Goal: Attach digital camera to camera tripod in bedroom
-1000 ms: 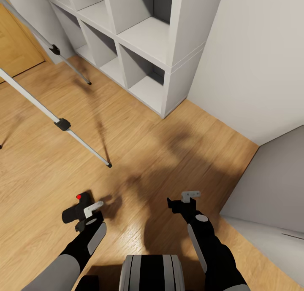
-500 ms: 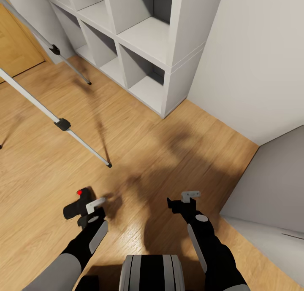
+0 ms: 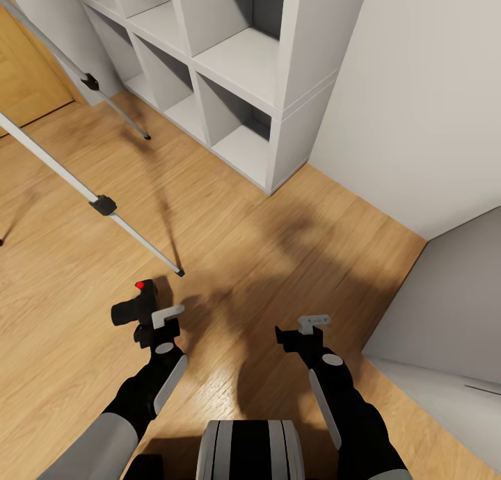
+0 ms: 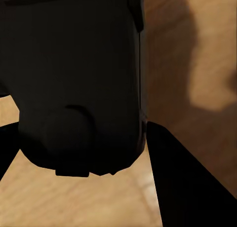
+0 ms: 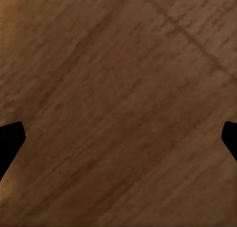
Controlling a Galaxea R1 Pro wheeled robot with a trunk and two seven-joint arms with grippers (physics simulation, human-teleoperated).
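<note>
Head view: my left gripper [image 3: 149, 318] is clenched on the camera [image 3: 136, 306], carried above the floor [image 3: 229, 257] just short of the nearest tripod [image 3: 103, 205] foot. I judge the camera rigid, light and smooth-cased, best gripped across the body, clear of the red button. My right gripper [image 3: 300, 332] hangs empty.

Left wrist view: the camera [image 4: 74, 79] sits between the fingers [image 4: 173, 182], touching them.

Right wrist view: fingertips [image 5: 10, 138] stand wide apart over bare floor [image 5: 118, 98], released.

left pincer [image 3: 142, 315] clamped, right pincer [image 3: 296, 332] spread
</note>
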